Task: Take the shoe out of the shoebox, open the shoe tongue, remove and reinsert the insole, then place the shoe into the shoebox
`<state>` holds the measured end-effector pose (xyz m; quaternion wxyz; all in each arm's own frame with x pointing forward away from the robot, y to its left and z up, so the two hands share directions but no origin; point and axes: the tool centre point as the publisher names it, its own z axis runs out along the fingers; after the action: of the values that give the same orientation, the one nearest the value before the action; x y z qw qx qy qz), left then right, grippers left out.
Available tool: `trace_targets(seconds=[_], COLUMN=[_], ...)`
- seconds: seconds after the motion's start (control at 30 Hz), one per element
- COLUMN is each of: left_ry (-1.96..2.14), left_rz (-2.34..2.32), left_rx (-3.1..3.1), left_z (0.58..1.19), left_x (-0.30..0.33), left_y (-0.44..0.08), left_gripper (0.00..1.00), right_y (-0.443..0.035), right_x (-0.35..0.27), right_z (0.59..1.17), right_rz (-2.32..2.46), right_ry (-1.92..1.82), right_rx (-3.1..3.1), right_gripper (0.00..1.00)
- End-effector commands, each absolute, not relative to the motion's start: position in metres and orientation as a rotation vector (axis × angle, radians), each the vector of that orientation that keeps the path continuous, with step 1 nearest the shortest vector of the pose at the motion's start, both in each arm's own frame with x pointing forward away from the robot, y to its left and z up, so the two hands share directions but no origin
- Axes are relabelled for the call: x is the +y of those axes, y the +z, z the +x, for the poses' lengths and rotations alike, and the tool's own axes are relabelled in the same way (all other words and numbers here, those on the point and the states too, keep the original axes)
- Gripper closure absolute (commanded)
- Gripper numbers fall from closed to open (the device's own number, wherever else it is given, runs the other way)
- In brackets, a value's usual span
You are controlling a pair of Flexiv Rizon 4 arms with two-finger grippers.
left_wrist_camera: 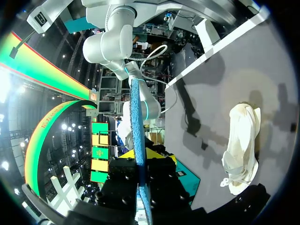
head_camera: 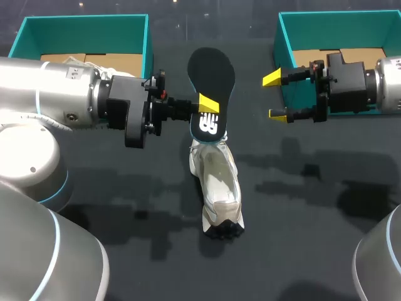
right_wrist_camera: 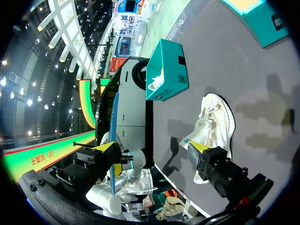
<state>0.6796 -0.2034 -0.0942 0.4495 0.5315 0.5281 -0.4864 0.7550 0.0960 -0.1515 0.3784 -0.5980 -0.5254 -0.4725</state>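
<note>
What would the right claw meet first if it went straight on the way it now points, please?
Probably the black insole with the white logo, gripped by the left claw. It lies straight ahead of the open right claw with nothing between them. Their relative height is hard to judge.

A dark, matte table (head_camera: 313, 251) spreads across the whole head view, its surface crossed by soft, blocky shadows (head_camera: 294, 182) toward the middle and near edge.
</note>
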Motion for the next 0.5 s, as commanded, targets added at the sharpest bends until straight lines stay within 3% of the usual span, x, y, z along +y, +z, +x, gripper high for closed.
trace_targets(seconds=[0.03, 0.5], left_ry=[-1.235, -1.133], left_rz=[1.294, 1.322], left_rx=[1.299, 1.235], left_z=[0.693, 0.719], left_x=[-0.214, -0.229], left_y=[-0.107, -0.14], left_gripper=[1.0, 1.0], right_y=[-0.145, -0.149], right_x=[0.112, 0.157], right_z=[0.763, 0.765], right_rz=[-1.528, -1.393], right_ry=[-1.212, -1.203], right_rx=[-1.357, -1.344], right_gripper=[0.0, 0.0])
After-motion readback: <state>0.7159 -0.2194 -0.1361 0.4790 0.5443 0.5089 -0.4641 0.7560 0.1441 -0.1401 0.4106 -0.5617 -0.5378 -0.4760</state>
